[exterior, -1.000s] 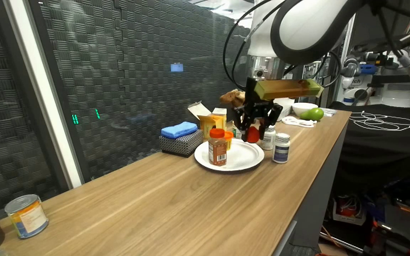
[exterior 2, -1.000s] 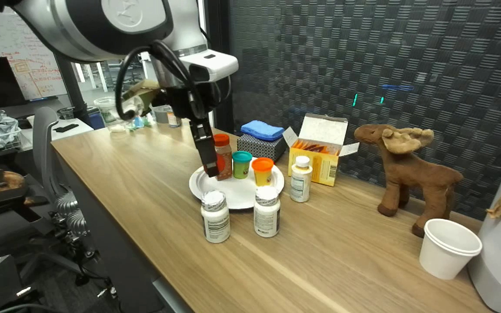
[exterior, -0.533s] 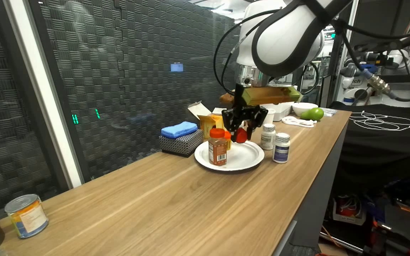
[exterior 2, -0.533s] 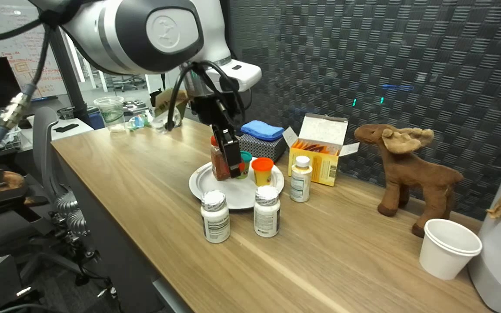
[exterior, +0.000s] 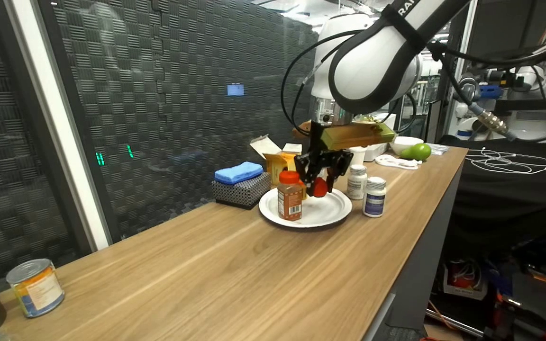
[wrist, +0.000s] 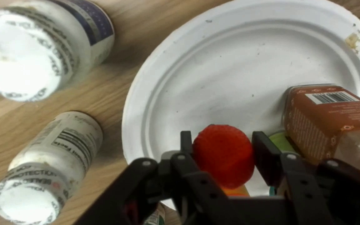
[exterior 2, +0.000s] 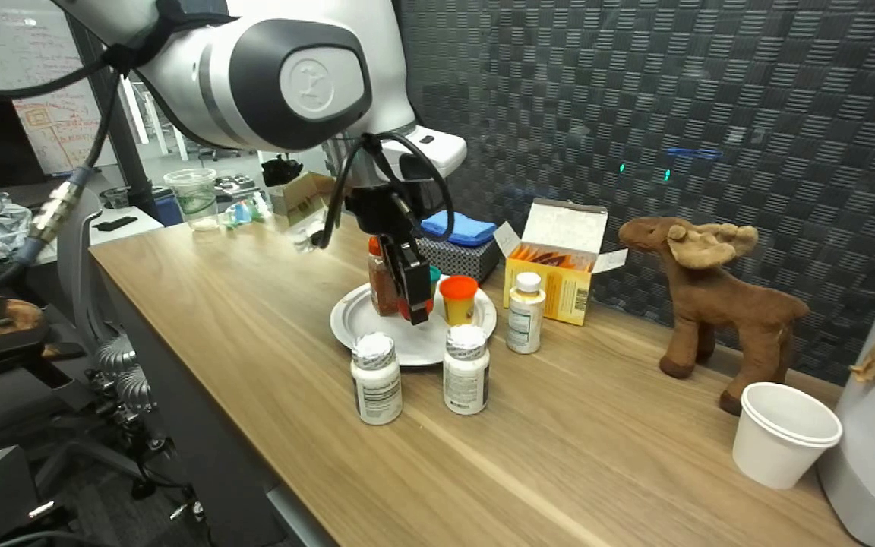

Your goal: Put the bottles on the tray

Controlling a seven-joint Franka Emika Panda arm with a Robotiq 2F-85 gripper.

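Bottles (exterior 2: 465, 374), three of them white and capped, stand upright on the table (exterior 2: 559, 471) near the rim of the white plate (wrist: 217, 84) (the nearest thing we have to a tray). We see a brown-labelled bottle (exterior: 290, 201) upright on the plate itself, sharing it with an orange-lidded tub (exterior 2: 459, 302) and a teal-lidded tub (exterior 2: 435, 276); these three gather to one side and crowd the space beside what we hold. Our claw (wrist: 223, 147) is clamped on a red object (wrist: 223, 165) over the plate, gripped from both sides, and we cannot tell whether that object touches the plate.

Round about we have a yellow box (exterior 2: 565, 296) with its flaps up, a blue cloth (exterior: 239, 173) lying on a patterned box (exterior: 242, 193), a toy moose (exterior 2: 734, 296) and paper cups (exterior 2: 779, 441), with a tin can (exterior: 36, 290) well apart on the table.

Set against a second ago, our claw sits lower over the plate, and in an exterior view it now hides most of the teal-lidded tub, which showed plainly then. Bottles, tubs and plate are where they were.
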